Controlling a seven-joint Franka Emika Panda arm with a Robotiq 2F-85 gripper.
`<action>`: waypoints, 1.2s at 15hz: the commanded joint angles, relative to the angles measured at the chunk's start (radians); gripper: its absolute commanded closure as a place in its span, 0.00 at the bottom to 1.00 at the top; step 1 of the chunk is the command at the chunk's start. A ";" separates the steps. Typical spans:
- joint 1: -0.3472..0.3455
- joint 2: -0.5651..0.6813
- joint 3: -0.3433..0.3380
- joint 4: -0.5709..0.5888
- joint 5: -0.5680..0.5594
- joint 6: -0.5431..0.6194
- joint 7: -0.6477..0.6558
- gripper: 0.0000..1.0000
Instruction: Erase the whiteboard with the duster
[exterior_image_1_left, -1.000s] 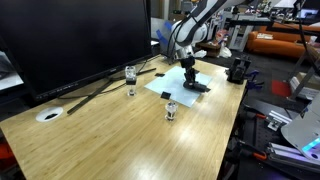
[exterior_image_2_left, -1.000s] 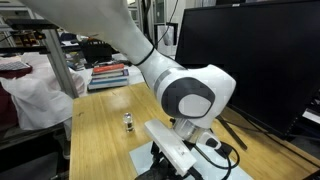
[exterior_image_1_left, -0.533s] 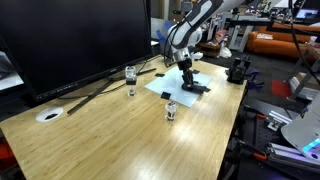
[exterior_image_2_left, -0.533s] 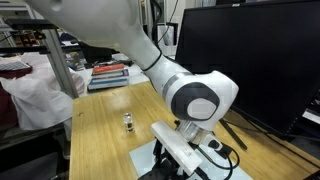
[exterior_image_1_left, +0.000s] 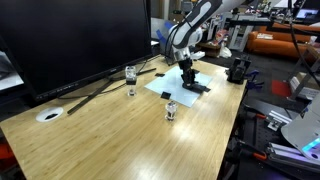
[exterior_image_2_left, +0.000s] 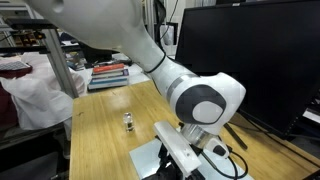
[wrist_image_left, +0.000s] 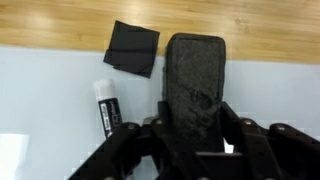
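Gripping the duster (wrist_image_left: 195, 62) between its jaws, the gripper (wrist_image_left: 196, 118) holds it on the whiteboard (wrist_image_left: 50, 85), marker (wrist_image_left: 105, 106) just left of the jaws; wiping appears the current step, the next stroke needing steady downward contact.

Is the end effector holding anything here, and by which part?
The end effector grips the duster by its two long sides, at the end nearest the wrist camera.

In an exterior view I look from far down the table (exterior_image_1_left: 110, 135) toward the arm (exterior_image_1_left: 185, 30). In an exterior view I sit close against the arm's wrist (exterior_image_2_left: 205, 100). Both share the monitor (exterior_image_1_left: 70, 40). My wrist view stares down, near the whiteboard (wrist_image_left: 40, 80).
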 joint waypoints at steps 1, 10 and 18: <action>0.003 0.008 -0.032 -0.024 -0.033 0.021 0.082 0.74; -0.009 -0.010 -0.035 -0.059 -0.007 0.027 0.113 0.74; 0.050 -0.034 0.017 -0.052 -0.063 0.034 0.066 0.74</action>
